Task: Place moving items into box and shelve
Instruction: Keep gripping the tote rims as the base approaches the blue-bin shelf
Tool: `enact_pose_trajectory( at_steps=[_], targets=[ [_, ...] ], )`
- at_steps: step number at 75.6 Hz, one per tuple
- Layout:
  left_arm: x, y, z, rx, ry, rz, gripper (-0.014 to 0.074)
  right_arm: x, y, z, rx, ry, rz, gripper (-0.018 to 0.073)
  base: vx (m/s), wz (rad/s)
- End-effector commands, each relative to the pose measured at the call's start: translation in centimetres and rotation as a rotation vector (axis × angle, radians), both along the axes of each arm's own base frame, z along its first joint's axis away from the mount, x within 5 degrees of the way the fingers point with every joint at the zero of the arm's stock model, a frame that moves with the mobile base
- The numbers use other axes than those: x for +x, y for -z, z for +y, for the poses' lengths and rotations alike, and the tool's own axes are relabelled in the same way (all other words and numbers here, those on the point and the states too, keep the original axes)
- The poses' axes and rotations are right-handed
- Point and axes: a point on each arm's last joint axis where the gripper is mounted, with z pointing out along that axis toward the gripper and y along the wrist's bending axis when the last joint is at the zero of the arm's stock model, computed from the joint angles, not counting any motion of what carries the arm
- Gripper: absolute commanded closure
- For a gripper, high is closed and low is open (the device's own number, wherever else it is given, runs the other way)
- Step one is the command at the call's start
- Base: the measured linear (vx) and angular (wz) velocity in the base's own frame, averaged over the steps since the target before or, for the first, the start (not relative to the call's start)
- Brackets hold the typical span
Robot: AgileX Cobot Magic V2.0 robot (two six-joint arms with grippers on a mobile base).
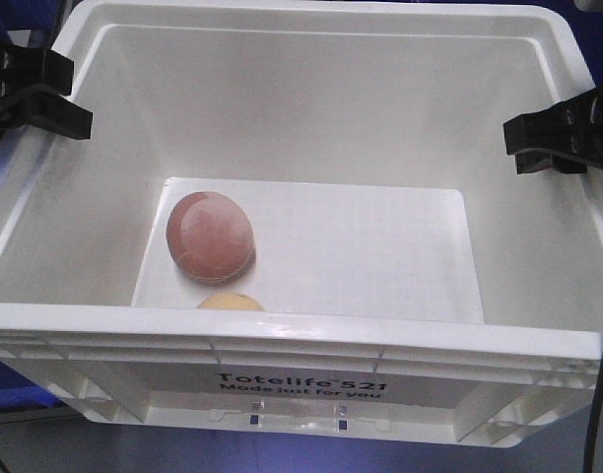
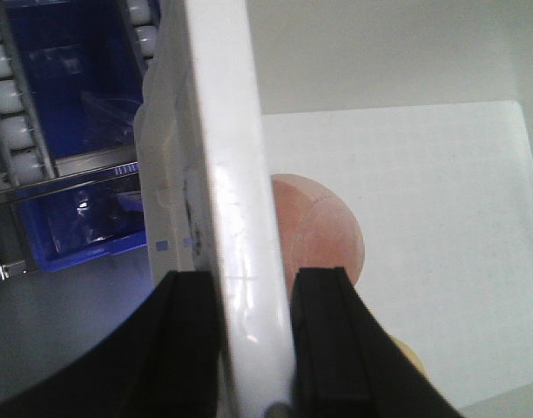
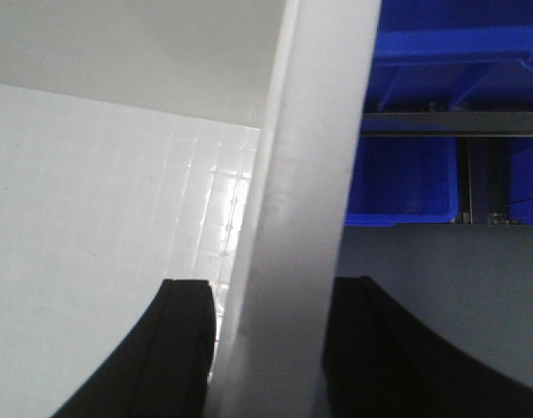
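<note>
Blue bins (image 3: 406, 183) sit outside both box (image 1: 301, 340) sides. Left hand (image 2: 253, 292) and right hand (image 3: 268, 300) are clamped on opposite rims. Ball (image 1: 209, 236) and yellow object (image 1: 231, 302) lie front-left inside; right half free.

The crate (image 1: 301, 340) is white all over, its floor faintly gridded in small squares, with black "Totelife 521 Made just for you" lettering (image 1: 300, 384) on the front. The ball (image 1: 210, 236) is dull reddish-pink, crossed by a faint lighter band. The smaller rounded object (image 1: 231, 302) is pale yellow. The left pincer (image 1: 75, 95) and the right pincer (image 1: 514, 144) are black. The bins (image 2: 66, 226) are blue.
</note>
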Motion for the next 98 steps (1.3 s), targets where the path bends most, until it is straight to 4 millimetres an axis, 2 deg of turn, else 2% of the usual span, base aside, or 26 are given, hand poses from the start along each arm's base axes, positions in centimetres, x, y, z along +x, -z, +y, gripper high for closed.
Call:
enact_pose_trajectory(
  at_steps=[1, 30, 98],
  targets=[
    [-1.03, -3.33, -0.47, -0.128, 0.007, -0.168, 0.0599, -0.10, -2.35, -0.52, 0.014, 0.018, -0.151, 0.0565, 0.02, 0.37],
    [-1.03, -3.33, -0.47, -0.128, 0.007, -0.168, 0.0599, -0.10, -2.35, -0.52, 0.014, 0.018, -0.151, 0.0565, 0.01, 0.24],
    [-1.03, -3.33, -0.47, -0.128, 0.007, -0.168, 0.0599, -0.10, -2.35, -0.52, 0.014, 0.018, -0.151, 0.0565, 0.06, 0.07]
  ],
)
